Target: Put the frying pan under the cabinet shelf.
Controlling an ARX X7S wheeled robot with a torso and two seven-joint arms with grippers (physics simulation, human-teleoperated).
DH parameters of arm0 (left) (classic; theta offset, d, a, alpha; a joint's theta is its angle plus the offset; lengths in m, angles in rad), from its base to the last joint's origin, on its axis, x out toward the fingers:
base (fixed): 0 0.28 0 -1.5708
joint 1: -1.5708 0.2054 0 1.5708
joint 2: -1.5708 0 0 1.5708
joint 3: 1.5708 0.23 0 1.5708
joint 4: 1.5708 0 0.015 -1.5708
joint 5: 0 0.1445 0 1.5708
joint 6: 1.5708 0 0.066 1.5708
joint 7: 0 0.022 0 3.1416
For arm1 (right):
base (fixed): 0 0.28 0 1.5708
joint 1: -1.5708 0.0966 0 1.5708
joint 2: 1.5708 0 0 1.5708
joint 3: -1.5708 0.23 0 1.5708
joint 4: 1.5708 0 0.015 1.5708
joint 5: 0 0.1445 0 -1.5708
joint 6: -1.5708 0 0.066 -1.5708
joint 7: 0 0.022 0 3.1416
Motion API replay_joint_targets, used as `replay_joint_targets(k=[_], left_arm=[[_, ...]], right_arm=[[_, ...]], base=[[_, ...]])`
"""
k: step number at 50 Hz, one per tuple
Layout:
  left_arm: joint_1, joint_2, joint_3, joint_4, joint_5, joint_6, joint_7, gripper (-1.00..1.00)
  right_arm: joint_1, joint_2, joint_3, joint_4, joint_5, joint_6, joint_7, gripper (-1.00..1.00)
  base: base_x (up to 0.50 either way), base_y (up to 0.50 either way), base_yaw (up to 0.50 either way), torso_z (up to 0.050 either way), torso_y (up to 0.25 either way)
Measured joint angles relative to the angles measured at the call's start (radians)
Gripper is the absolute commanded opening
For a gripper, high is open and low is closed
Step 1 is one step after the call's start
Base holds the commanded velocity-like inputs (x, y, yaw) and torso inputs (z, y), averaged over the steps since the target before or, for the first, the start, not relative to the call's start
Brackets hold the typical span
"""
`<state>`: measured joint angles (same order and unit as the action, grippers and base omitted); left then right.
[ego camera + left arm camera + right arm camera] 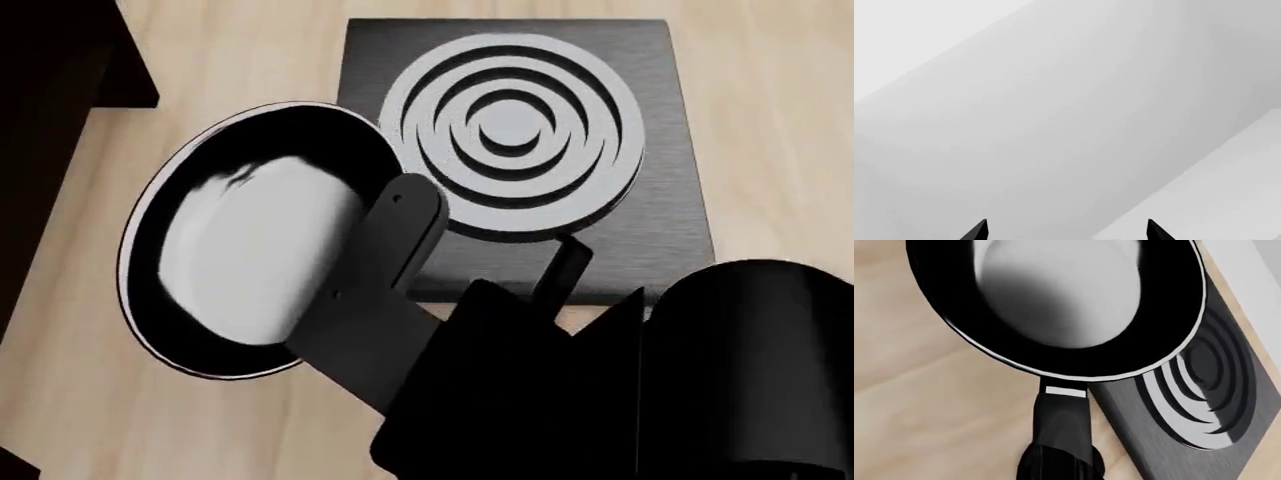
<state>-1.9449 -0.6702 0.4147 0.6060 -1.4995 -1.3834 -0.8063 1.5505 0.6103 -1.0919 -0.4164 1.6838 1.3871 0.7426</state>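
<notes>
Above the table (747,120), we hold the frying pan (254,250) by its handle in closed right jaws; cabinet shelf (54,90) not yet reached; left jaws parted, empty.

You have a light wooden table (787,120) under everything, its grain running across the head view. On it lies a black square plate (667,200) with pale concentric rings, flat on the wood. At the table's far left corner stands the cabinet (54,60), near-black. The pan (254,250) shows over the wood just left of the plate; whether it touches the surface, you cannot tell.
</notes>
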Motion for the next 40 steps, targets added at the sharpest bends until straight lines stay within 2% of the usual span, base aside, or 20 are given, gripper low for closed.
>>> replay_joint_targets(k=[40], left_arm=[[0.005, -0.036, 0.025, 0.009, -0.023, 0.025, -0.017, 1.00]], right_arm=[[-0.098, -0.144, -0.155, 0.198, -0.394, -0.187, -0.333, -1.00]], base=[[0.00, 0.00, 0.00, 0.001, 0.001]])
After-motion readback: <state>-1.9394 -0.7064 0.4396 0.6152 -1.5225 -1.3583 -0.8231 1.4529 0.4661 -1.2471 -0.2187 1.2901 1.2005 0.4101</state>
